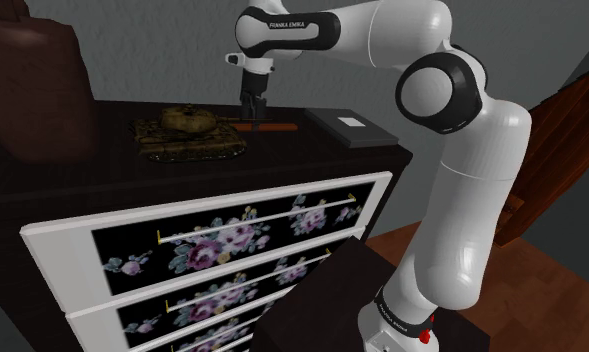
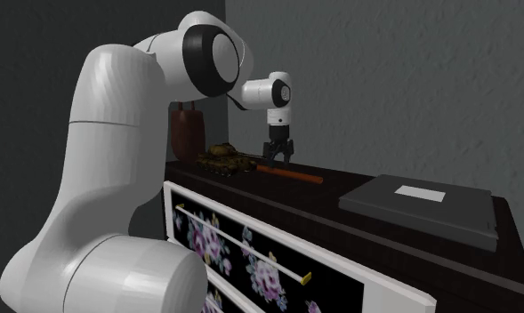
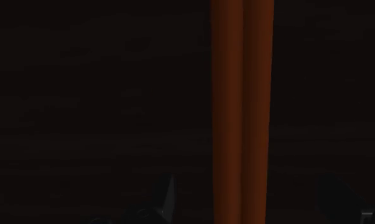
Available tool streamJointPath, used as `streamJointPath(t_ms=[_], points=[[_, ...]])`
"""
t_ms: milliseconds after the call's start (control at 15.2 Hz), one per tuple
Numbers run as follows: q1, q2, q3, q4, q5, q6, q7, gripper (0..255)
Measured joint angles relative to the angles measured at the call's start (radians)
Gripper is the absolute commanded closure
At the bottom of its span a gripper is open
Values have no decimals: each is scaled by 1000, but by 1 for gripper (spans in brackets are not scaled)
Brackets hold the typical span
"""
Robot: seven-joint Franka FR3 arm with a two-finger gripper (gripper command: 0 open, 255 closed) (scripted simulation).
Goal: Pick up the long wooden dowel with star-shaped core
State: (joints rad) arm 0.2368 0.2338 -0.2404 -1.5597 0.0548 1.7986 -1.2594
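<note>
A long reddish-brown dowel point(image 1: 273, 127) lies flat on the dark dresser top point(image 1: 102, 170), between a toy tank and a grey flat box. My black gripper point(image 1: 251, 108) points straight down over the end of the dowel point(image 2: 292, 173) nearest the tank. In the second exterior view the gripper point(image 2: 276, 160) hangs just above the dresser top point(image 2: 340, 222). In the wrist view the dowel point(image 3: 242, 108) runs between my fingertips point(image 3: 165, 194), with a gap on each side. The gripper point(image 3: 249, 198) is open and touches nothing.
An olive toy tank point(image 1: 190, 130) stands close beside the gripper. A flat dark grey box point(image 1: 350, 127) with a white label lies past the dowel's other end. A tall brown object point(image 1: 37, 80) stands at the dresser's far corner. A grey wall runs behind the dresser.
</note>
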Motion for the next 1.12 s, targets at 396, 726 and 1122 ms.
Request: streamJointPath(t_ms=[396, 726, 1122], points=[[1, -1, 1, -37, 0, 36, -1, 255], [1, -2, 1, -38, 0, 37, -1, 255], [-1, 2, 0, 5, 1, -3, -1, 255]])
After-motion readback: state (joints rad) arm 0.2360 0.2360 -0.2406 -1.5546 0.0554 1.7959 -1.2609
